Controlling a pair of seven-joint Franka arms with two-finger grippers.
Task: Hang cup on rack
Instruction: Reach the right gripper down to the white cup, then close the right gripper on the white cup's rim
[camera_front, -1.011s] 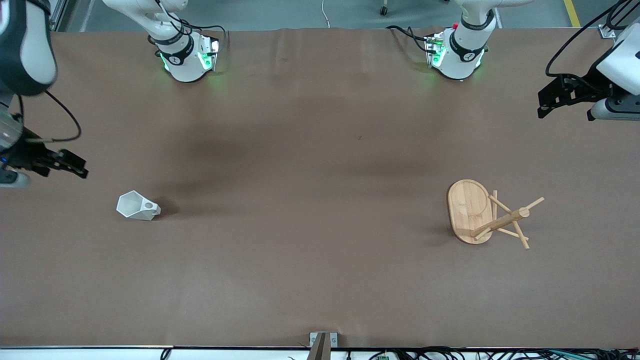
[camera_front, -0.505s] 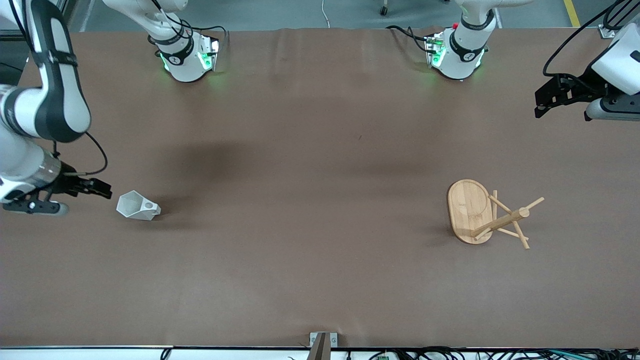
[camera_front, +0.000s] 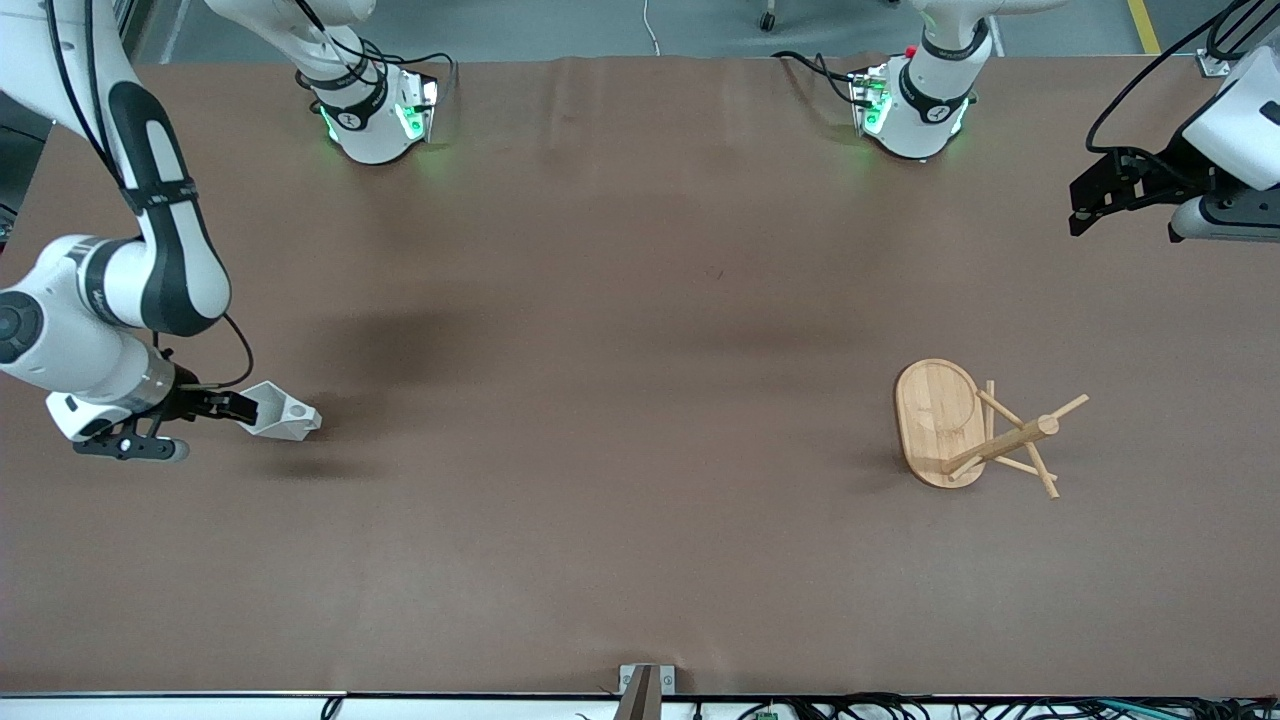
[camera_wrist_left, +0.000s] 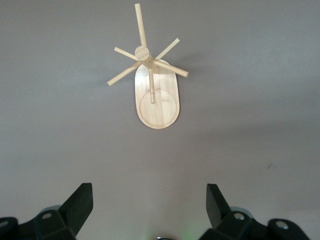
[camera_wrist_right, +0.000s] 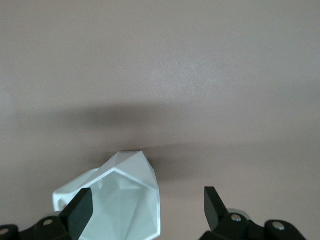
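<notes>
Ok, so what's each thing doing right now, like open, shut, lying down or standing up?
Cup: lying on its side on the table, unhung.
Mug rack: standing upright, pegs bare.
Right gripper: open, still well above the cup.
Left gripper: open, waiting above the table.

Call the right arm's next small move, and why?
Probably lower the right hand into line so its open fingers straddle the cup, then close. The cup lies on its side on the table, its rim still well below the fingertips, off toward one finger in the right wrist view. The rack stands at the left arm's end; the left hand waits, open.
</notes>
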